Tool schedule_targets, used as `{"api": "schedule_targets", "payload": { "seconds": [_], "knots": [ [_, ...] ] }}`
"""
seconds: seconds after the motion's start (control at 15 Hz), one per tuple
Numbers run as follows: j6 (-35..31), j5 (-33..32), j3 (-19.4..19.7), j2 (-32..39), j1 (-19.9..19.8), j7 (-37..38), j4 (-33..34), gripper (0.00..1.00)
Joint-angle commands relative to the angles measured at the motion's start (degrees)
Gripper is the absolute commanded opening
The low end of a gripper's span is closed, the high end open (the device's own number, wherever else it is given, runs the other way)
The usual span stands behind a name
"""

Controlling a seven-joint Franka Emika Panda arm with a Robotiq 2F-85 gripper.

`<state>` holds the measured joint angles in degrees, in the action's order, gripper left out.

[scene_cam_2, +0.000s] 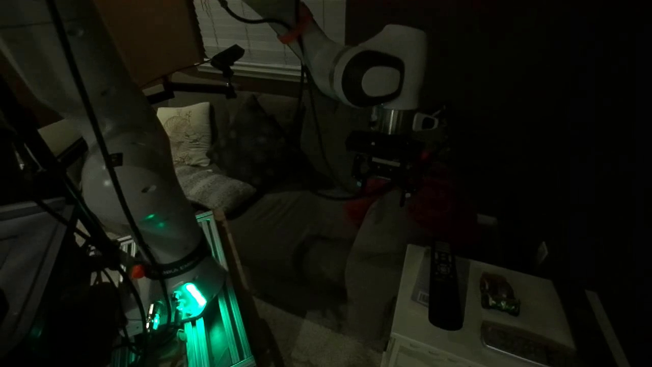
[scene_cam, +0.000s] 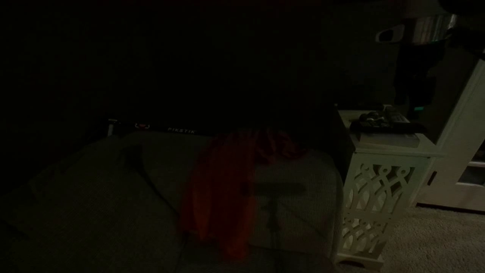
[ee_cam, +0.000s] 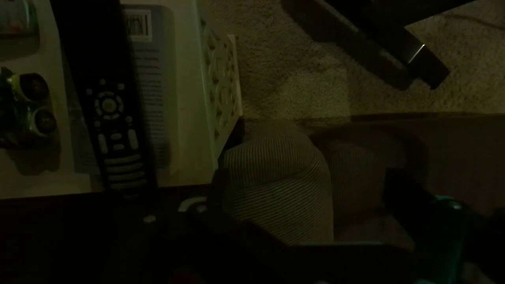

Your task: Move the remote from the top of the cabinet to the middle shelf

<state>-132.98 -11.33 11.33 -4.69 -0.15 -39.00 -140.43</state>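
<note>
Remote control (scene_cam_2: 445,293), long black plastic with pale buttons, lies on a flat grey barcoded slab (ee_cam: 152,90) atop the small white lattice-sided cabinet (scene_cam: 369,215); what the cabinet holds is too dark to tell. Above the grey ribbed sofa arm (ee_cam: 278,169), the black two-fingered claw (ee_cam: 307,183) gapes wide, holding nothing.

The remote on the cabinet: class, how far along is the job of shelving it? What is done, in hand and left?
Done: nothing of the move yet; the remote lies atop the cabinet.
In hand: perhaps the approach; the gripper is open, holding nothing and clear of the remote.
Left: grasping and lifting it, then setting it on the middle shelf, which no view clearly shows.
</note>
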Motion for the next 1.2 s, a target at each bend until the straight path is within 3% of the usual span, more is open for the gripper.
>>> {"api": "schedule_targets", "payload": {
  "seconds": [0.0, 0.2, 0.33, 0.4, 0.67, 0.8, 1.07, 1.13],
  "knots": [
    [-6.6, 0.0, -1.5, 10.8, -2.5, 0.2, 6.2, 1.0],
    [-9.2, -0.8, -1.4, 19.4, -5.0, 2.8, 12.7, 1.0],
    [-7.3, -1.4, -1.0, 24.3, -6.2, 8.5, 17.7, 1.0],
    [-8.3, -1.0, -2.5, 18.4, -6.8, 4.8, 11.7, 1.0],
    [-8.3, -1.0, -3.3, 20.4, -7.8, 5.1, 13.1, 1.0],
    [-7.1, 2.7, -4.5, 22.3, -9.9, 1.5, 16.0, 1.0],
    [9.7, 10.9, -10.5, 25.4, -22.4, -16.9, 26.1, 1.0],
    [13.7, 12.5, -10.4, 25.8, -24.9, -21.1, 28.3, 1.0]
  ]
}}
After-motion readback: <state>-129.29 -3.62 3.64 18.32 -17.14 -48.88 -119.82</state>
